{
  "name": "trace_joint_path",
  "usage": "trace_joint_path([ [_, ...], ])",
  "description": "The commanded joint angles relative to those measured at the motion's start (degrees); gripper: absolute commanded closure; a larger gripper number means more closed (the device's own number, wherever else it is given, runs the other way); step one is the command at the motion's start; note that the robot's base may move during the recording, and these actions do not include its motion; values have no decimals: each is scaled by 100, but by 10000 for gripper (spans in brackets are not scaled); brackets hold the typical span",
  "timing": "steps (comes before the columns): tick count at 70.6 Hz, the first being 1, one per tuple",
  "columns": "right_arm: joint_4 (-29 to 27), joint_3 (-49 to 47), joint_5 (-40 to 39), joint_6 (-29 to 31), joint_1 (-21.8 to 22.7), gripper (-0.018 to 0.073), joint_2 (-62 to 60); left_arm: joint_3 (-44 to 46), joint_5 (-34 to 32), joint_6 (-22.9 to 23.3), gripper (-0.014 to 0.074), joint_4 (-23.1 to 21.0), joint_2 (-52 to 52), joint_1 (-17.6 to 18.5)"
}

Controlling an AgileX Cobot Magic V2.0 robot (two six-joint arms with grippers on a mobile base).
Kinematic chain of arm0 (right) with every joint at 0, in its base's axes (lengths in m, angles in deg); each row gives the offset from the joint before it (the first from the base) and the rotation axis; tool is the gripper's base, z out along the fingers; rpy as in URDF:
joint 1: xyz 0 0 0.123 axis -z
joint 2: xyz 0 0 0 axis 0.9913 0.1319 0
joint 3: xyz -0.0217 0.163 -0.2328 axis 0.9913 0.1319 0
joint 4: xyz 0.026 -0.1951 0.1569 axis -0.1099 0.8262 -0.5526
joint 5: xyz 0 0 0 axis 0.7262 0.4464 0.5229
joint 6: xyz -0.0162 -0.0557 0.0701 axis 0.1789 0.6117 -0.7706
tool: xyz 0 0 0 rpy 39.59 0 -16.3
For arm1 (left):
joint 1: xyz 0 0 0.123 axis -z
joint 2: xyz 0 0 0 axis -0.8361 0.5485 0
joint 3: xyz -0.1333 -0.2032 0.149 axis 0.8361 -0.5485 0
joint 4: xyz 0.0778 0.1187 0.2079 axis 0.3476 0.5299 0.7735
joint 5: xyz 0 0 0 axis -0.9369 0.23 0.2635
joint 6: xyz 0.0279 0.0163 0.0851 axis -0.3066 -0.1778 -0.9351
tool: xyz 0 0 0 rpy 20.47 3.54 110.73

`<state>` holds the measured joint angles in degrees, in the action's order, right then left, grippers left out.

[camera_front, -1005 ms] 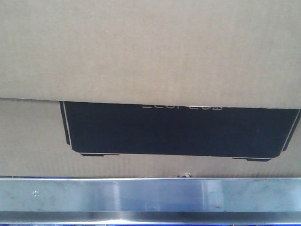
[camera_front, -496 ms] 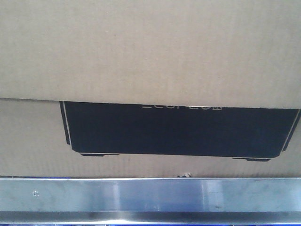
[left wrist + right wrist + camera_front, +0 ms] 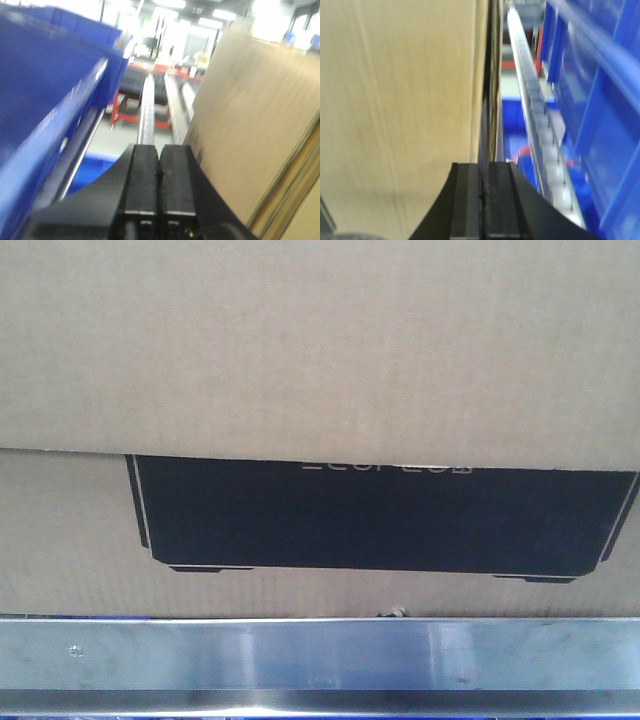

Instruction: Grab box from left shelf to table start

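My left end effector (image 3: pixel 160 172), fingers pressed together and empty, has the box (image 3: pixel 250 130) just to its right, sitting behind the left shelf (image 3: pixel 320 655) rail. My right end effector (image 3: pixel 483 192), likewise closed on nothing, has it just to its left. Neither arm looks nearer.

There is one cardboard box (image 3: pixel 320 350), and everything else counts off from it. On its face I see one black panel (image 3: pixel 380 520), with one line of pale lettering (image 3: pixel 385 468) along the panel's top edge and two small black tabs (image 3: pixel 210 568) under its lower edge. Just below the box runs one silver rail of the left shelf (image 3: pixel 320 655), and that rail carries one rivet (image 3: pixel 74 650). Two claws flank the box, one on each side: the left claw (image 3: pixel 159 150) and the right claw (image 3: pixel 483 167).
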<state>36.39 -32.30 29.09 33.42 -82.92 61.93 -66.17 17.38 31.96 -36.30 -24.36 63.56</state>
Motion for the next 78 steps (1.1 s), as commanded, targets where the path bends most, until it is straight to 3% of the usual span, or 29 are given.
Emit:
trace_joint_path([
  [1, 23, -103, -588, 4, 3, 503, -77, 747, -109, 40, 698, 154, 52, 34],
  [13, 23, -103, -575, 4, 3, 503, -77, 2023, 880, 40, 647, 466, 459, 62],
  [26, 23, -103, -568, -1, 3, 503, -77, 3011, 1554, 40, 290, 466, 1114, 160],
  [33, 23, -103, -568, -1, 3, 503, -77, 3397, 2026, 40, 191, 424, 1528, 173],
  [39, 23, -103, -568, -1, 3, 503, -77, 3710, 2511, 40, 183, 328, 1906, 173],
  [48, 23, -103, -568, -1, 3, 503, -77, 4283, 3338, -53, 183, -279, 2621, 229],
  [58, 23, -103, -568, -1, 3, 503, -77, 4977, 4075, -809, 183, -959, 3581, 510],
  [78, 23, -103, -568, -1, 3, 503, -77, 6107, 4493, -822, 184, -985, 5327, 722],
])
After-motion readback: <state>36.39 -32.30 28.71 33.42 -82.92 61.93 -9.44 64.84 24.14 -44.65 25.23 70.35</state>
